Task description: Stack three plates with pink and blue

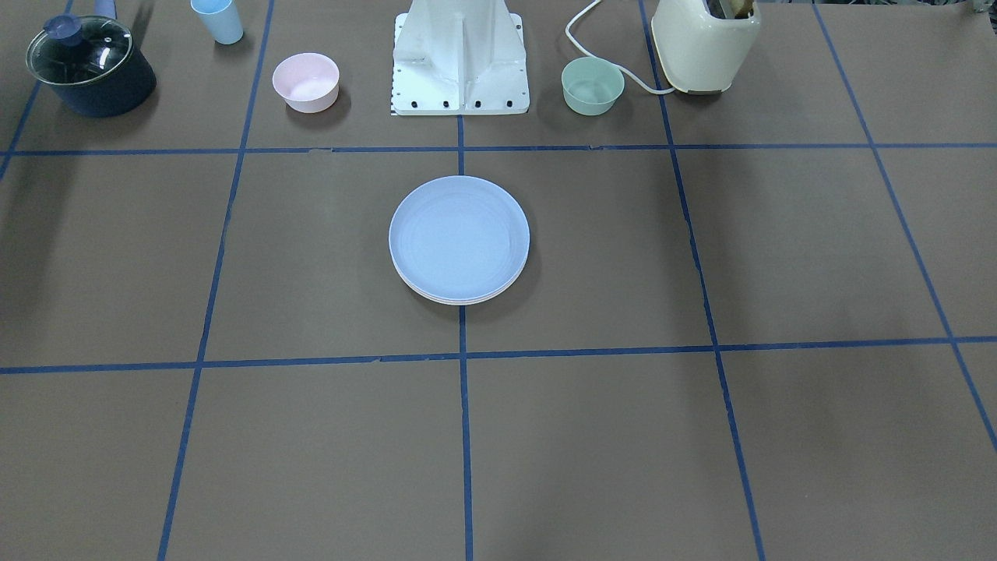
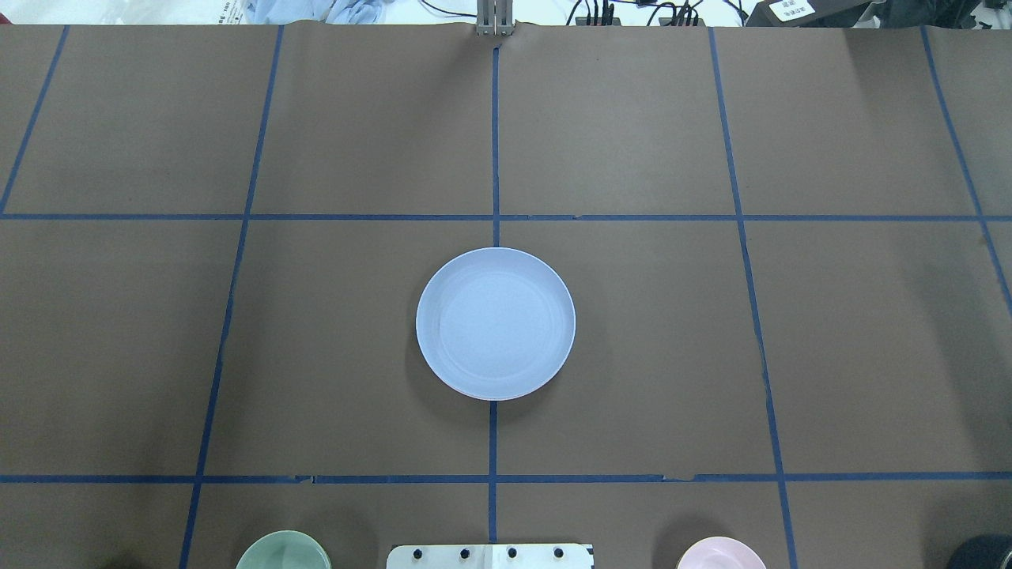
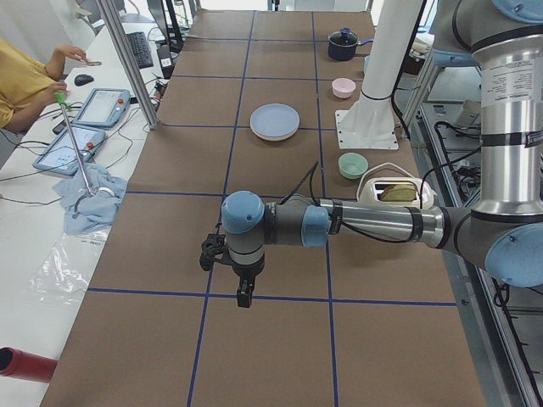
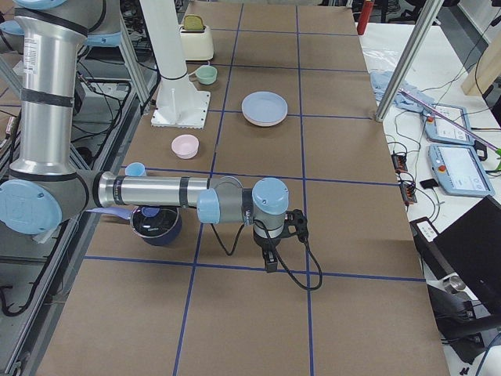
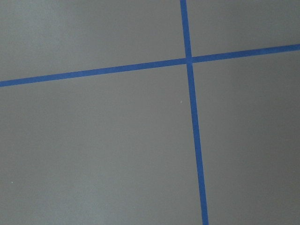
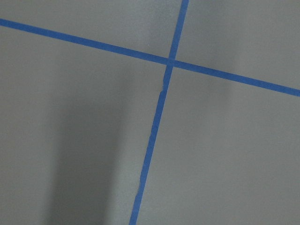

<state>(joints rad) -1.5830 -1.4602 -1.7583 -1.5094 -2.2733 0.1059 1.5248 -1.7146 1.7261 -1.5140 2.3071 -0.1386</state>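
Observation:
The light blue plate (image 1: 459, 238) lies on top of a stack at the table's centre, also seen in the overhead view (image 2: 496, 322). Under it, paler rims (image 1: 459, 300) of lower plates peek out, and the exterior right view shows a pinkish rim (image 4: 264, 121). The cream plate cannot be told apart. My left gripper (image 3: 243, 297) hangs above bare table far from the stack, toward the table's left end. My right gripper (image 4: 270, 262) hangs likewise toward the right end. I cannot tell whether either is open or shut. Both wrist views show only brown table and blue tape.
Along the robot's side stand a pink bowl (image 1: 305, 81), a mint-green bowl (image 1: 593, 86), a light blue cup (image 1: 218, 19), a dark pot with a glass lid (image 1: 89, 66), a cream toaster (image 1: 705, 43) and the white robot base (image 1: 459, 58). An operator (image 3: 25, 80) sits beside the table.

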